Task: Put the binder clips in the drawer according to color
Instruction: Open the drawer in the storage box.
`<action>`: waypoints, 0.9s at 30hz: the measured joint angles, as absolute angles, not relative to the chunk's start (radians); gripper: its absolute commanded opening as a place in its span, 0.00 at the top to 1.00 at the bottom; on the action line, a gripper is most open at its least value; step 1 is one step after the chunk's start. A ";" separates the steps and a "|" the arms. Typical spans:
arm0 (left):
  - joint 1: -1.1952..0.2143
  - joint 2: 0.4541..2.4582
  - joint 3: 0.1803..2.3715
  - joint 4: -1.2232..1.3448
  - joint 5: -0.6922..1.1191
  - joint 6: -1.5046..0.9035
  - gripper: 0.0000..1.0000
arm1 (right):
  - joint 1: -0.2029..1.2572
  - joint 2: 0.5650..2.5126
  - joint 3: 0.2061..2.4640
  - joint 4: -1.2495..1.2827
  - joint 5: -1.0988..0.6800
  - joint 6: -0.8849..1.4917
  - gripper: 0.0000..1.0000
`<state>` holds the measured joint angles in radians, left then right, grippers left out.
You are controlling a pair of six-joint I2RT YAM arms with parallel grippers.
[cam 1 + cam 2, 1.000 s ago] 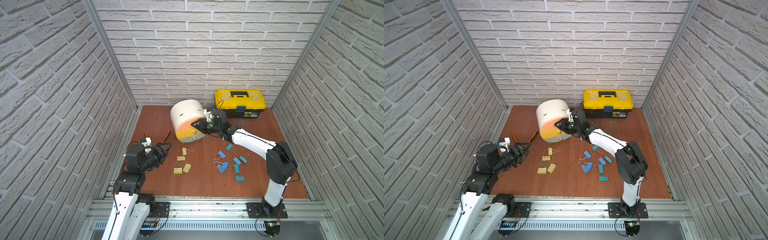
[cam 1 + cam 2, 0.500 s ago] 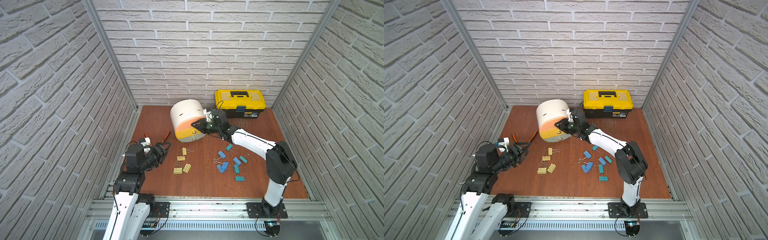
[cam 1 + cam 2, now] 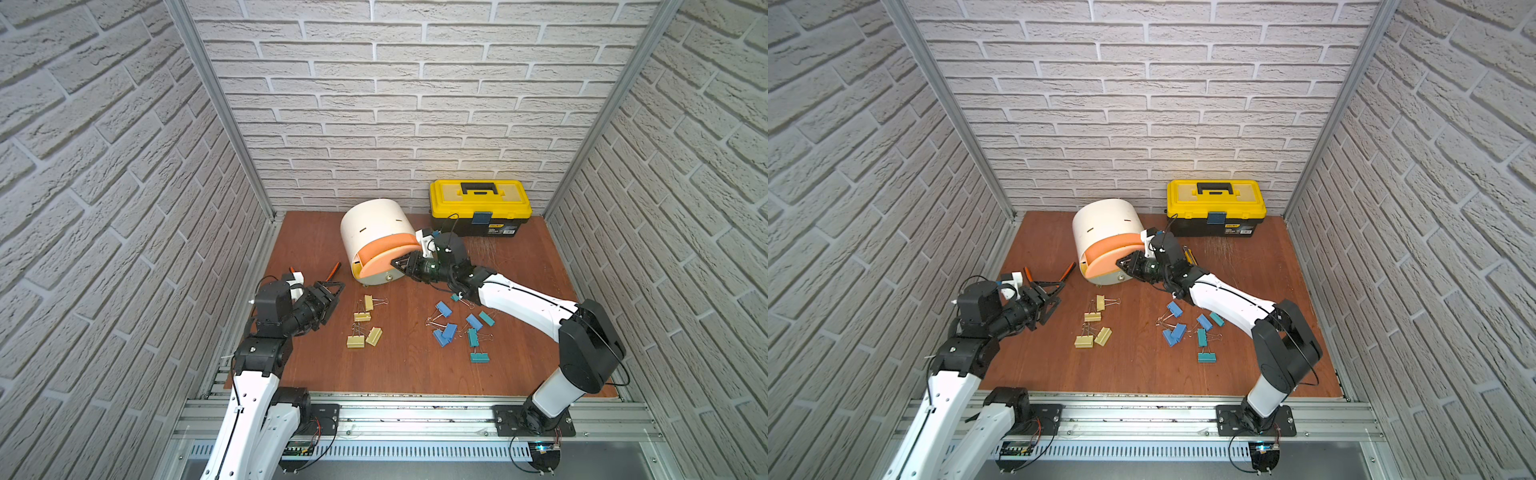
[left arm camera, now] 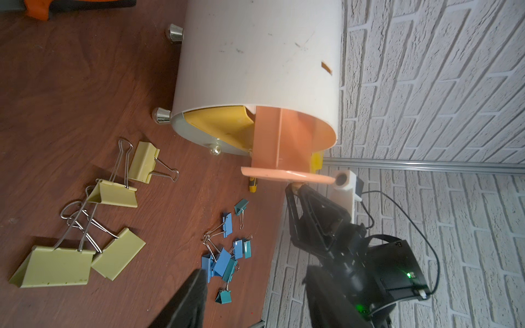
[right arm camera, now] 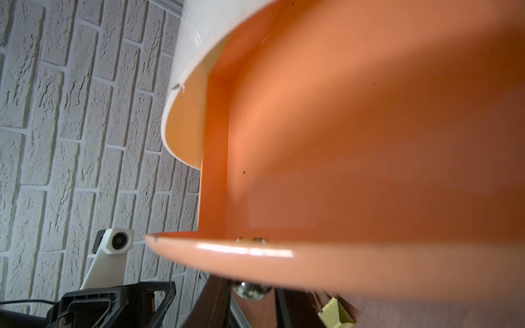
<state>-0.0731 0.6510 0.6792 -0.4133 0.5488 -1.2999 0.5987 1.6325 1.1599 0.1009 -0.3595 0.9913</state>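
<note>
While the right pincer (image 3: 400,263) is clenching the silver knob (image 5: 250,290) of the white barrel-shaped cabinet's (image 3: 374,224) peach drawer (image 3: 384,257), that drawer is sliding out. Yellow, blue and teal binder clips (image 3: 446,330) are lying on the wooden surface (image 3: 399,365) at six o'clock from the cabinet. The left pincer (image 3: 330,293) is idling released, so the next move is calling for a clip pickup.

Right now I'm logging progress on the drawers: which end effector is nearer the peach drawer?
Right. The right end effector is at the peach drawer front, on its knob; the left end effector hangs apart, beside the yellow clips.

- Bright, even light in both top views; soft shadows, brick walls bowing at the edges.
- Right wrist view: peach drawer front (image 5: 369,264) blurred, with a glare streak.
</note>
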 measured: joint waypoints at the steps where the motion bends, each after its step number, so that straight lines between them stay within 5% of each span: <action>1: -0.073 0.653 0.679 -0.411 0.549 -1.300 0.40 | 0.600 1.620 1.148 0.100 -0.359 0.991 0.81; 17: -0.073 0.654 0.680 -0.389 0.551 -1.303 0.39 | 0.617 1.513 1.037 0.097 -0.340 0.992 0.81; 27: -0.073 0.650 0.680 -0.390 0.551 -1.303 0.39 | 0.618 1.513 1.036 0.088 -0.332 0.995 0.57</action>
